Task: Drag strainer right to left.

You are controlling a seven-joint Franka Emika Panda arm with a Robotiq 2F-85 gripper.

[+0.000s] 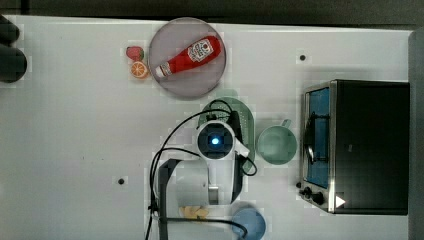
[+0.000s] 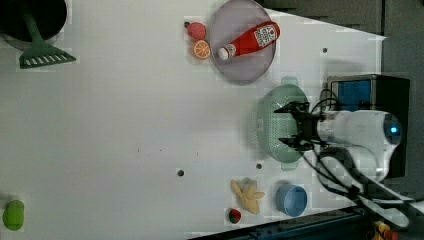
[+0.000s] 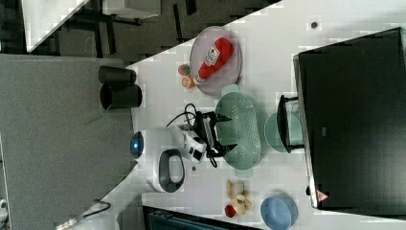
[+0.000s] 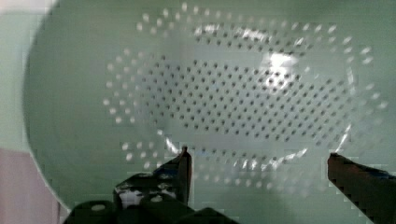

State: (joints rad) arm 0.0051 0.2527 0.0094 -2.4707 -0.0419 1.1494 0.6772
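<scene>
In the left view, going from left to right across the white counter (image 2: 125,125), a lime-green fruit (image 2: 13,214) lies at the lower left corner and a green slotted spatula (image 2: 41,52) reaches out of a dark pot (image 2: 30,15) at the upper left. Further right sit a strawberry (image 2: 196,30) and an orange half (image 2: 202,49), just beside a grey plate (image 2: 235,70) that carries a red ketchup bottle (image 2: 248,41); its white label bears dark print too small to read. Below the plate stands the strainer (image 2: 267,125), a pale mint-green oval with small holes and tab handles at both ends, near the middle right of the counter. The gripper (image 2: 286,125) hangs over the strainer's bowl with its black fingers (image 2: 295,107) spread wide apart and nothing between them; in the wrist view the two fingertips (image 4: 184,161) frame the perforated bottom. Towards the left view's bottom lie a small strawberry (image 2: 234,215), a bunch of bananas (image 2: 247,194) and a round blue bowl (image 2: 291,200). In the top view a mint-green cup (image 1: 276,144) with a handle stands just beside the strainer, between it and a toaster oven (image 1: 370,145) at the top view's right, which has a small white triangle mark on its lower corner.
</scene>
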